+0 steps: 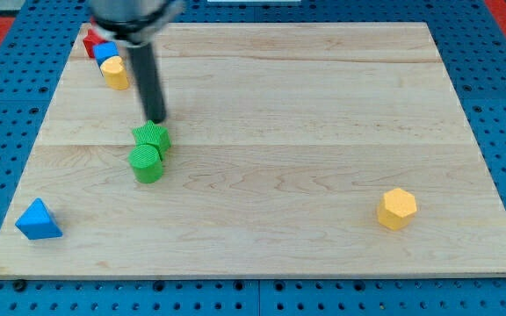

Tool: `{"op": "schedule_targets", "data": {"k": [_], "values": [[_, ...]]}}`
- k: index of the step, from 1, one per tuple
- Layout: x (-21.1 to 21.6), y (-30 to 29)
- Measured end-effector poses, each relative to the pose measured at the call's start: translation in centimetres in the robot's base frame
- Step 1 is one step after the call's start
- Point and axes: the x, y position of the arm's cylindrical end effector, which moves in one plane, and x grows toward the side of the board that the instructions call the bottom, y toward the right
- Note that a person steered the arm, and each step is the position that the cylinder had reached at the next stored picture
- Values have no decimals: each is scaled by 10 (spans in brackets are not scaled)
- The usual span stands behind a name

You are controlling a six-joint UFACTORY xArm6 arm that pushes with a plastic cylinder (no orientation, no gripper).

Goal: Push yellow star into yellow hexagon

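Board (279, 105) of pale wood, read from the view's bottom to its top. Nearest the bottom edge lay a blue triangle (38, 219) at the left corner and the yellow hexagon (397, 209) well to the right, alone and far from every other block. Further up on the left stood a green cylinder (146, 164) touching a green star (152, 137). My tip (156, 121) rested just above that star; contact could not be judged. The arm carried a plain rod and no jaws, so there was nothing to spread, press together or pinch. Farthest up, at the top-left corner, sat the yellow star (115, 73), its outline too small to confirm, with a blue block (107, 52) just beside its upper edge and a red block (89, 41) beyond, partly hidden by the arm. The tip thus stood on the hexagon's side of the yellow star, the wrong side for pushing. The step in hand was judged to be repositioning: the tip should circle to the star's upper-left face and squeeze in by the blue block without shifting it. It should then drive along the line to the hexagon, which appeared to pass above the green pair. A star would probably rotate off a rod, so short, re-centred strokes were advisable.
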Motion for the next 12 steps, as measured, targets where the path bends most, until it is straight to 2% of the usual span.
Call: {"op": "schedule_targets", "data": {"k": [1, 3, 6, 8, 10, 11, 12], "values": [[-22, -76], [-102, -109], [-100, -18], [-81, -35], [-67, 23], [-59, -3], [-45, 19]]}}
